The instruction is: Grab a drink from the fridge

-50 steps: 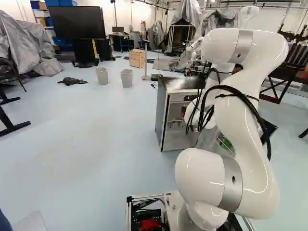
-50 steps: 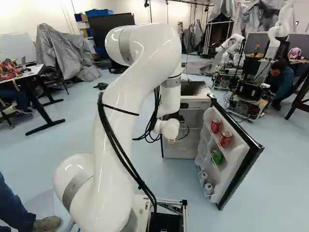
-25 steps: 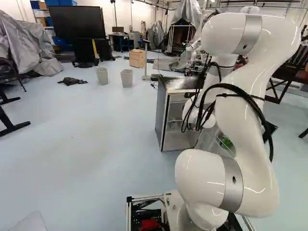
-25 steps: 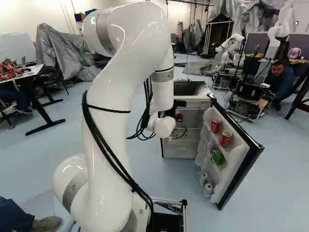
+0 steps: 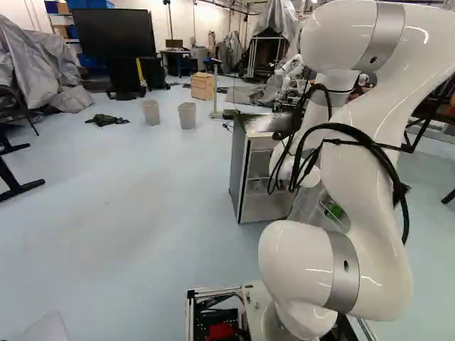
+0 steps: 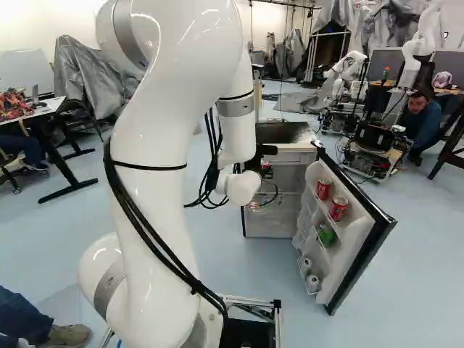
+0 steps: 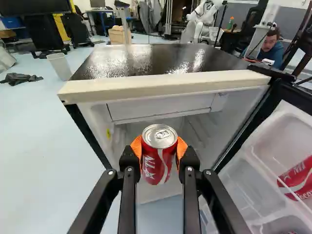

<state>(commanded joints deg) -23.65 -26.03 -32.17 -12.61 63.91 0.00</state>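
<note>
Fridge point(image 5: 239, 169) first, in your left base view: it stands ahead of you on the floor, its bare side and one front corner towards you, while your arm point(image 5: 359, 206) rises over its door side. Well past its far corner, two waste bins point(image 5: 186, 116) stand near each other, with a wooden drawer unit point(image 5: 202, 87) beyond.

Over to your right base view, and the door point(image 6: 359, 254) is swung wide from the fridge's front corner. Two red cans point(image 6: 338, 208) sit on its upper shelf, something green point(image 6: 326, 233) is below them, and two pale cans point(image 6: 312, 282) are down by the lowest corner. Your gripper point(image 6: 257, 158) is partly hidden by the arm, at the fridge's front. Another robot point(image 6: 348, 72) stands well beyond.

Now your wrist view, and here's the drink! The gripper is pinching a red soda can point(image 7: 156, 168), orange pads point(image 7: 137, 146) touching it from both sides, its lid facing up. You've got it in front of the open compartment, about midway between the front corners of the fridge top. Beside it, a red can shows in the door, apart from your fingers.
</note>
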